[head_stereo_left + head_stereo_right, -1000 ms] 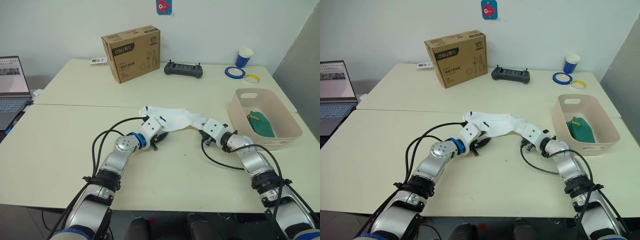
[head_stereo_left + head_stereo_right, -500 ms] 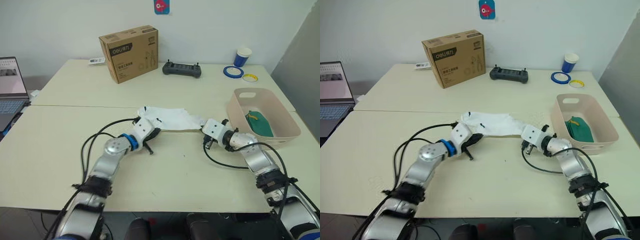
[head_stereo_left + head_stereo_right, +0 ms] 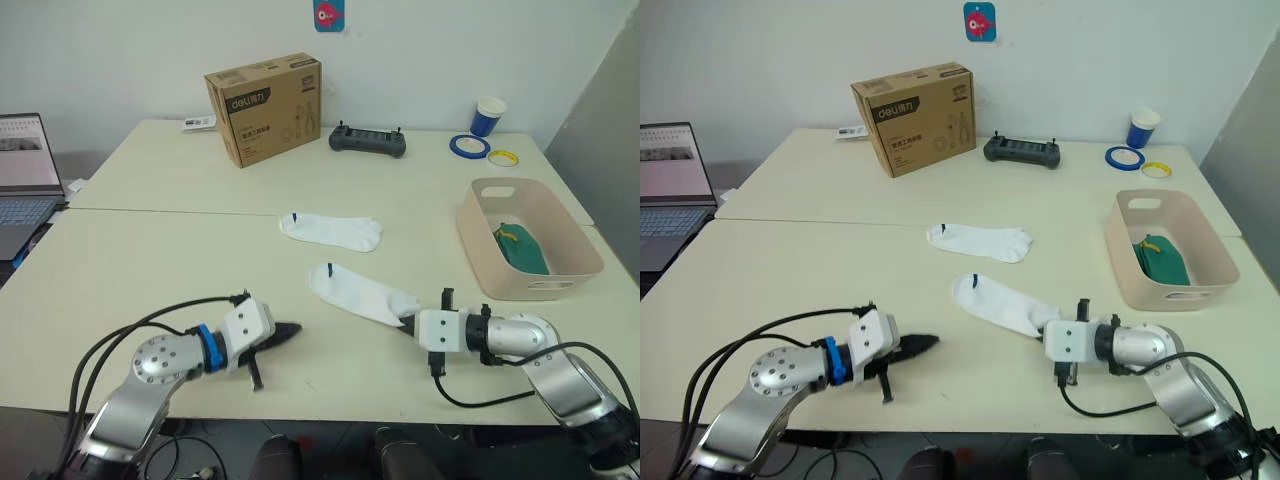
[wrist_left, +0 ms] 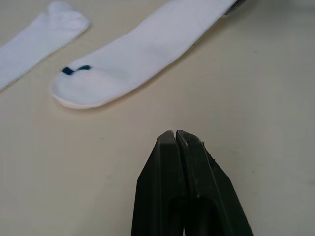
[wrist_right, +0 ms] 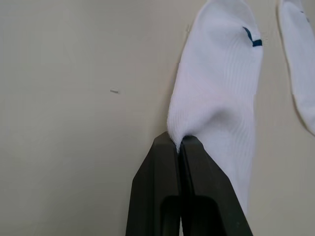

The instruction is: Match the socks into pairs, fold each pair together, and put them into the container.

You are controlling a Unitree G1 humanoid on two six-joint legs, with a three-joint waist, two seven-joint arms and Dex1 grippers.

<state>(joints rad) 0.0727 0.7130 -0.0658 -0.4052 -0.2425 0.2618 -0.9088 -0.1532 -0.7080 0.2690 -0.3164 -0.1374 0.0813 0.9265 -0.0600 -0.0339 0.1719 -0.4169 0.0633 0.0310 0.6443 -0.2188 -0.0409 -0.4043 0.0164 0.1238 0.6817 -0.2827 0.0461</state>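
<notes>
The right gripper [image 5: 178,142] pinches the near white sock's [image 3: 360,293] cuff; the left gripper [image 4: 175,135], pressed together, holds nothing.

The near white sock [image 5: 216,93] is soft ribbed knit cloth; the table [image 3: 150,270] looks smooth and matt, the pink-beige tub [image 3: 480,250] smooth plastic, the brown box [image 3: 265,105] matt cardboard.

cardboard box [image 3: 266,104], controller [image 3: 368,139], laptop [image 3: 25,170], cup [image 3: 488,114]
</notes>
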